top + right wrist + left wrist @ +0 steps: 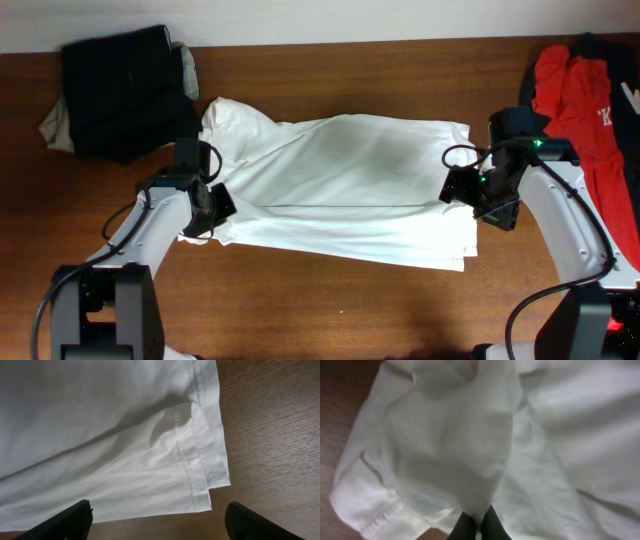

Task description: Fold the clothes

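- The left wrist view is blurred. The white T-shirt (470, 435) ahead of the left gripper (477, 527) shows no sharp seams, and it is unclear whether cloth sits between the closed tips.
- The right gripper (160, 519) has its fingers (70, 520) cut off by the bottom edge.
- On the outer side of the right gripper, a red garment (575, 100) runs off the overhead edge.

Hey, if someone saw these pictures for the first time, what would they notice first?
A white T-shirt lies spread across the middle of the table, the left claw pinched shut on its left edge and the right claw open at its right hem. A bright red garment sits at the far right edge, a dark folded pile at the back left.
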